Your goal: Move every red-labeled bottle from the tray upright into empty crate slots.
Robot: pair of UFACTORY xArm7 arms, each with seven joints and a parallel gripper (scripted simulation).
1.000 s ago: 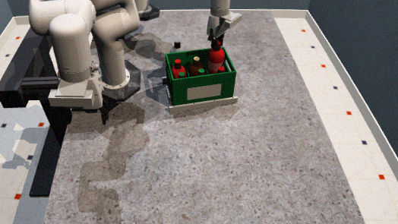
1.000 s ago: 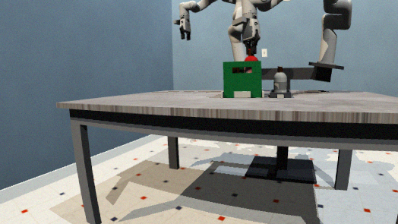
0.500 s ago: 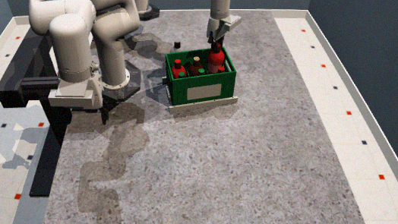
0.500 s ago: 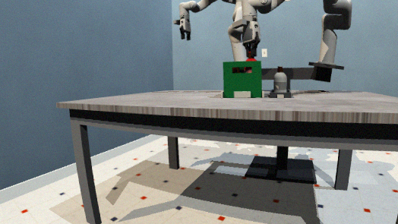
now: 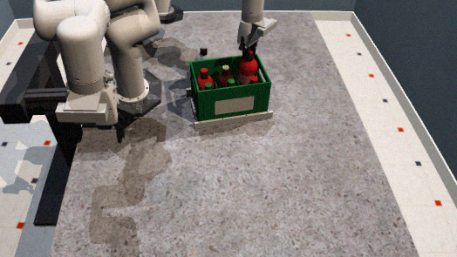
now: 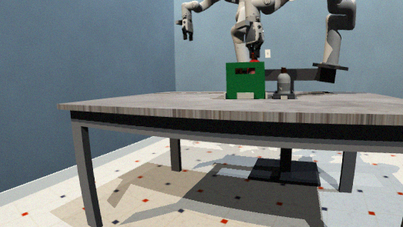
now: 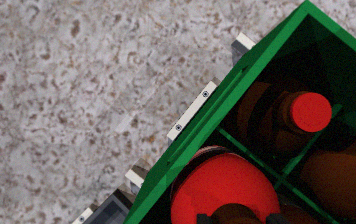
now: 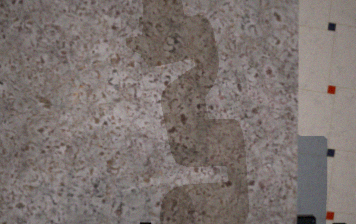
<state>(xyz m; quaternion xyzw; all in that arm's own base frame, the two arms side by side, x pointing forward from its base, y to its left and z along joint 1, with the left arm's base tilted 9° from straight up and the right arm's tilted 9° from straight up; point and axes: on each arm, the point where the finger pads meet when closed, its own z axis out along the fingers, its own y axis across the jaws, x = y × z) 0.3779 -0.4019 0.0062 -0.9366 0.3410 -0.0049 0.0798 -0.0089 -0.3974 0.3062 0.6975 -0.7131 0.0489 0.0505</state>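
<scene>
My left gripper [image 5: 248, 51] [image 6: 254, 54] [image 7: 239, 219] is shut on the neck of a red-shouldered bottle [image 5: 248, 68] [image 7: 225, 180]. The bottle is upright and partly inside the green crate [image 5: 262, 95] [image 6: 232, 86], in an end compartment, rising above its neighbours. Whether its base touches the crate floor is hidden. A red-capped brown bottle [image 7: 311, 112] stands in the adjoining compartment. A red bottle [image 5: 204, 80] and a tan-capped brown bottle [image 5: 225, 77] are also inside. A grey bottle [image 6: 284, 84] stands on the dark tray [image 6: 293, 95] [image 7: 107, 212]. My right gripper [image 6: 188, 37] is open and empty, away from the crate.
Green caps [image 5: 208, 85] [image 5: 231, 83] and a low red cap [image 5: 255, 78] show along the crate's near side. Pale strips [image 5: 233, 119] [image 7: 192, 111] lie along the crate's base. The tray is close beside the crate, mostly hidden in the top view.
</scene>
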